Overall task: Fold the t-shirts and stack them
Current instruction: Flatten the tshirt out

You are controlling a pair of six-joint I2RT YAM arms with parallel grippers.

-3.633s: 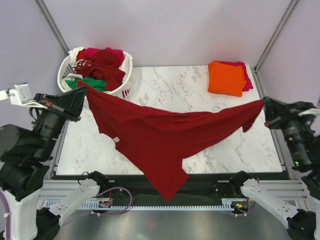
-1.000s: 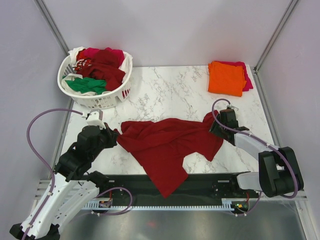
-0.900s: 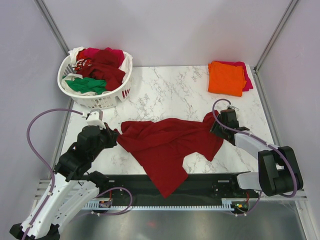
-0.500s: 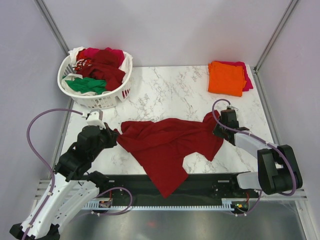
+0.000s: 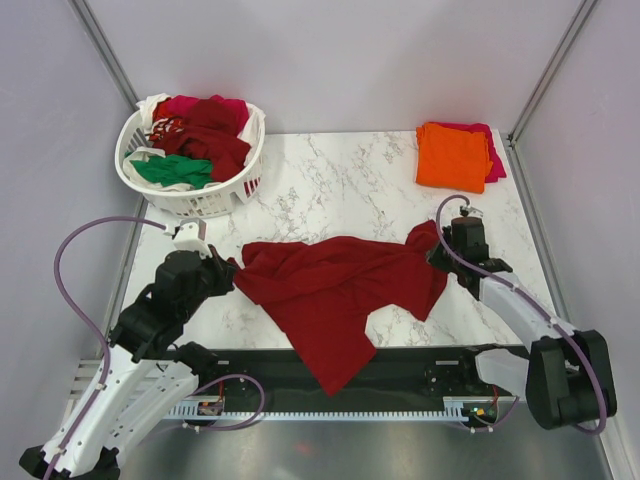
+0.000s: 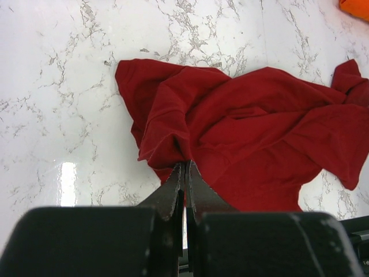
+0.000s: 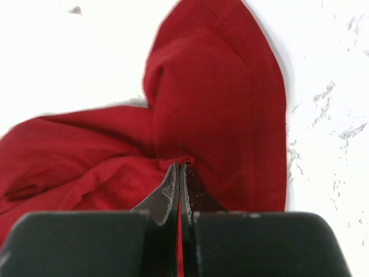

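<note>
Left pincer (image 6: 184,168) raised, fingers pressed together on dark red t-shirt (image 5: 330,285); right pincer (image 7: 177,168) lower, fingers the same, arm reaching forward.

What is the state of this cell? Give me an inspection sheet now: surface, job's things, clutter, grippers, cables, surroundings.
Surface: marble tabletop, bare at the middle back.
Job's things: dark red t-shirt crumpled at the front, one tail over the near edge; orange t-shirt folded on a magenta t-shirt, back right; green t-shirt with more red, magenta and white cloth in the white lattice basket, back left.
Clutter: nothing seen.
Grippers: left gripper, jaws shut on the dark red t-shirt's left end; right gripper, jaws shut on its right end.
Cables: left purple cable loops out from the arm; right purple cable loops by the wrist.
Surroundings: lilac walls, metal corner posts.
</note>
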